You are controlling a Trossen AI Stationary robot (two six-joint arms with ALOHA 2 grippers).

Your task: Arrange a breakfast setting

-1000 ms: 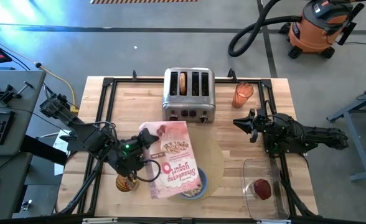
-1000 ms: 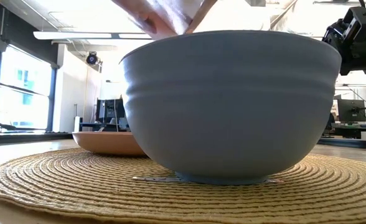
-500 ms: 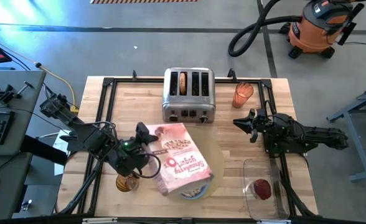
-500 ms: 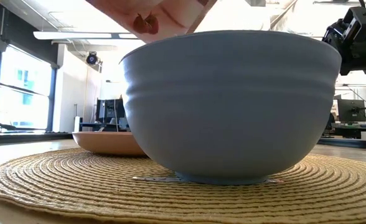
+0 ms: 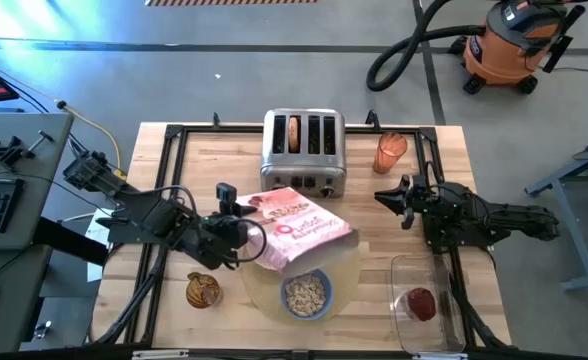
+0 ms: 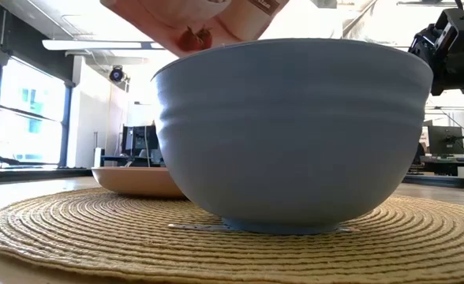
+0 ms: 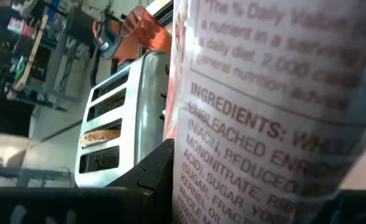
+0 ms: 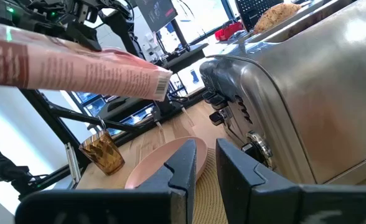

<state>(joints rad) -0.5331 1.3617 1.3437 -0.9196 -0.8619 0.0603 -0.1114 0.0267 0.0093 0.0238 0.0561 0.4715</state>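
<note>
My left gripper [image 5: 232, 226] is shut on a pink-and-white cereal box [image 5: 299, 230], held over the round tan placemat [image 5: 349, 275]. The box also shows above the bowl in the low view [image 6: 192, 17]. The blue bowl [image 5: 306, 295] stands on the placemat's near part with cereal [image 5: 305, 294] in it. The pink plate [image 8: 161, 163] rests on the placemat beyond the bowl and is hidden under the box in the high view. A bagel half [image 5: 293, 133] sticks out of a toaster slot. The red fruit [image 5: 420, 303] lies in a clear tub. My right gripper [image 5: 386, 197] is shut and empty, right of the toaster. My left gripper pinches the cereal box's left end [image 5: 246, 224] between its two fingers, coming roughly level from the table's left. One finger [image 7: 152, 180] lies against the printed ingredients panel [image 7: 245, 124]. The box is lifted clear and slopes down toward the table's right.
The four-slot steel toaster [image 5: 304, 152] stands at the far middle and an orange translucent cup [image 5: 390, 152] to its right. An amber glass [image 5: 203, 291] stands near left of the placemat. The clear tub [image 5: 424, 300] sits at the near right. A black frame [image 5: 174, 135] edges the table.
My left gripper has moved toward the far edge and turned, swinging the cereal box up and away from the bowl toward the toaster. The box, which covered the bowl a second ago, now lies flatter beyond it, and the bowl with its cereal shows.
</note>
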